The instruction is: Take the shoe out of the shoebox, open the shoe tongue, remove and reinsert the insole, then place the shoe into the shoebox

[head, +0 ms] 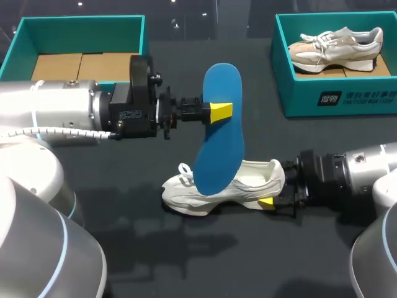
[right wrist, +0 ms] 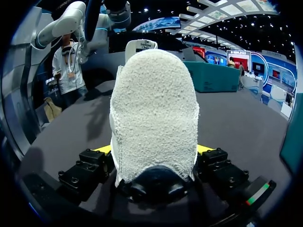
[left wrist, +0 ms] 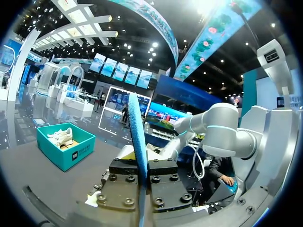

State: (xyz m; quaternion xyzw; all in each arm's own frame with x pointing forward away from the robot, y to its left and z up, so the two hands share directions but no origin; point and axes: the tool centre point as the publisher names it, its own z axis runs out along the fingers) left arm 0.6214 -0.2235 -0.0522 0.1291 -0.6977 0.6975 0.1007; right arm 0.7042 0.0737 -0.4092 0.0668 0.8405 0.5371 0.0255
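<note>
A blue insole hangs upright above the table, its lower end well above the white shoe. My left gripper is shut on the insole's upper half; in the left wrist view the insole stands edge-on between the fingers of the left gripper. The shoe lies on the dark table, toe towards my left arm. My right gripper holds its heel; in the right wrist view the heel fills the gap in the right gripper, with a yellow tip against each side.
An empty teal shoebox with a cardboard floor stands at the back left. A second teal box at the back right holds another white shoe; that box also shows in the left wrist view.
</note>
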